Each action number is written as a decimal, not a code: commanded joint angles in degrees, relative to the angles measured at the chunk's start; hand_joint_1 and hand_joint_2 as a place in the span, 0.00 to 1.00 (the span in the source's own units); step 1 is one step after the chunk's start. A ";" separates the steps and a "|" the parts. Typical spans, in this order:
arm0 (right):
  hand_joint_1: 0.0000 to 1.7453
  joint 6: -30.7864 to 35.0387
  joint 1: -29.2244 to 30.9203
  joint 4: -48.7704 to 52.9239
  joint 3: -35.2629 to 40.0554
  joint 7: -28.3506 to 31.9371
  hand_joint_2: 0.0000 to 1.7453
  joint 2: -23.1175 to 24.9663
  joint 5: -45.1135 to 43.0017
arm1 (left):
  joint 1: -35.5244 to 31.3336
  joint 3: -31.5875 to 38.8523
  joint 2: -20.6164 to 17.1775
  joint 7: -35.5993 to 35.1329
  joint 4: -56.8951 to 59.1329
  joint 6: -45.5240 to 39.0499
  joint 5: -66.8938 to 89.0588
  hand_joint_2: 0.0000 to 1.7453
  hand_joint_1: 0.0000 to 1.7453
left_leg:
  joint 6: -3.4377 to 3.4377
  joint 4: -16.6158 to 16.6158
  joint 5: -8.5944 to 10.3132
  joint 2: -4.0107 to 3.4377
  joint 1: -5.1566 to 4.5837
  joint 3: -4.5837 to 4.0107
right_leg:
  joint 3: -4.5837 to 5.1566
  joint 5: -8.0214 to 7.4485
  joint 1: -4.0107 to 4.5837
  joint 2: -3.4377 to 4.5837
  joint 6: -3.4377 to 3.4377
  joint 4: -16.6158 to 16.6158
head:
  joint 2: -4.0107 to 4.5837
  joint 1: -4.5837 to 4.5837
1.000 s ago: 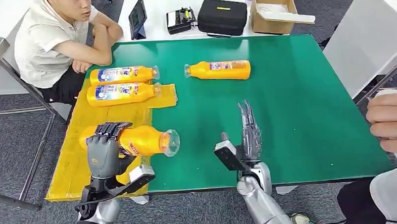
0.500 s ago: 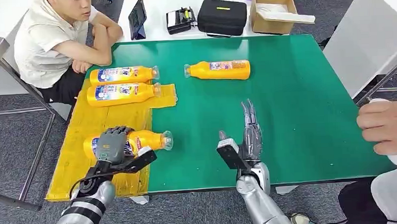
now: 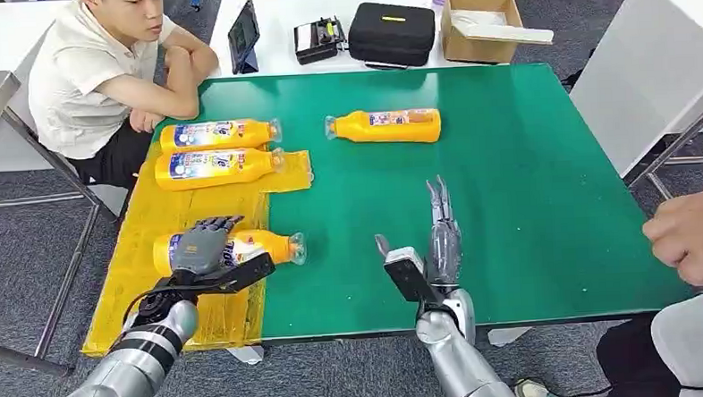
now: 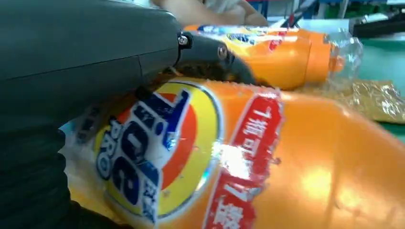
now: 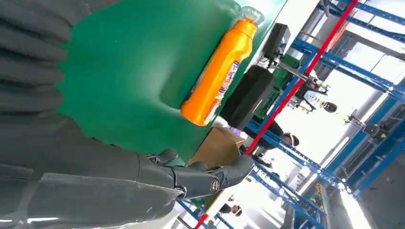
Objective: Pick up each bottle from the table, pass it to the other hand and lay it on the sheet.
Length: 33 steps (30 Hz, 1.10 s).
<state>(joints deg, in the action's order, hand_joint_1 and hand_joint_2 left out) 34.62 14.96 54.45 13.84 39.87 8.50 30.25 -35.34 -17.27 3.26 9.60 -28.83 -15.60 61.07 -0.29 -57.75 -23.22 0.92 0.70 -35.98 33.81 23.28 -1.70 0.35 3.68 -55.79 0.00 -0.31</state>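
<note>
An orange detergent bottle [image 3: 262, 247] lies on its side on the yellow sheet [image 3: 187, 206], neck toward the table's middle. My left hand [image 3: 198, 248] lies open over it, fingers straight over its label; up close the same bottle [image 4: 286, 167] lies under that hand [image 4: 71, 62]. Two more bottles [image 3: 220, 133] [image 3: 217, 166] lie side by side at the sheet's far end. Another bottle [image 3: 385, 125] lies on the bare green table [image 3: 526, 182], also seen as the bottle [image 5: 217, 76] beyond my right hand [image 5: 95, 171]. My right hand [image 3: 441, 239] hovers open with straight fingers over the table's near middle.
A person [image 3: 101, 75] sits at the table's far left corner, arms on its edge. Another person's hand [image 3: 690, 237] hangs at the right edge. A tablet [image 3: 244, 29], black case [image 3: 392, 28] and cardboard box [image 3: 479, 23] stand on the white table behind.
My left hand has lowered the bottle from above the sheet's near end down onto the sheet. My right hand has stayed put. The person's hand on the right has sunk lower.
</note>
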 commanded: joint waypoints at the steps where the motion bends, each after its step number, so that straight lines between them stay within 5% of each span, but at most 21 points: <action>1: 0.00 1.52 2.29 -3.83 3.38 0.13 1.00 -1.27 -2.15 | -1.15 -4.06 -1.50 0.30 8.04 16.14 0.28 1.00 0.00 | -0.02 0.08 -0.05 -0.16 -0.04 0.22 | -0.17 0.02 -0.02 0.10 -0.12 0.07 | 0.00 0.00; 5: 0.00 2.33 4.06 -5.82 5.03 0.13 1.00 -2.17 -3.40 | -2.60 -7.98 -4.24 3.97 9.07 24.88 0.65 1.00 0.00 | -0.03 0.08 -0.07 -0.25 -0.01 0.34 | -0.36 0.00 0.03 0.19 -0.19 0.09 | 0.00 0.00; 18: 0.00 3.30 8.00 -11.42 5.75 0.13 1.00 -3.94 -1.77 | -1.53 -7.44 -4.51 11.44 5.08 24.24 -6.03 1.00 0.00 | -0.02 0.10 -0.05 -0.14 -0.04 0.61 | -0.62 0.00 -0.03 0.13 -0.12 0.09 | 0.00 0.00; 20: 0.00 3.97 12.20 -16.84 4.89 -2.63 1.00 -5.17 1.84 | 1.27 -5.08 -4.08 18.96 -0.93 22.52 -13.70 1.00 0.00 | -0.03 0.10 -0.05 -0.14 -0.05 0.61 | -0.63 -0.01 -0.03 0.13 -0.12 0.09 | 0.00 0.00; 24: 0.00 3.80 16.37 -20.48 2.34 -3.93 1.00 -7.02 5.19 | 5.96 -6.76 -3.71 19.97 -12.56 18.55 -20.22 1.00 0.00 | -0.09 0.09 -0.05 -0.27 -0.05 0.55 | -0.59 -0.06 -0.01 0.18 -0.22 0.15 | 0.00 0.00; 29: 0.00 2.89 18.72 -21.18 0.78 -5.83 1.00 -8.77 9.73 | 8.77 -12.38 -3.60 17.18 -22.06 11.15 -20.98 1.00 0.00 | -0.12 -0.09 -0.01 0.02 -0.02 0.28 | -0.39 0.04 0.01 -0.09 -0.20 0.00 | 0.00 0.02; 33: 0.00 0.74 17.98 -19.58 -0.82 -4.49 1.00 -8.71 10.57 | 6.25 -23.81 -9.76 14.29 -25.70 14.77 -13.74 1.00 0.00 | -0.09 -0.15 -0.05 0.14 0.00 0.07 | -0.19 0.11 0.05 -0.23 -0.24 -0.05 | 0.00 0.02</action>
<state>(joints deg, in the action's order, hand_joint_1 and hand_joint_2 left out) 34.80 29.47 39.70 15.48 34.58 1.18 39.04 -27.79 -25.04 0.18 27.02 -44.91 -3.71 40.84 -0.38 -57.80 -23.15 1.08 0.64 -35.98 33.74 23.26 -1.76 0.24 3.73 -55.77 0.00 -0.28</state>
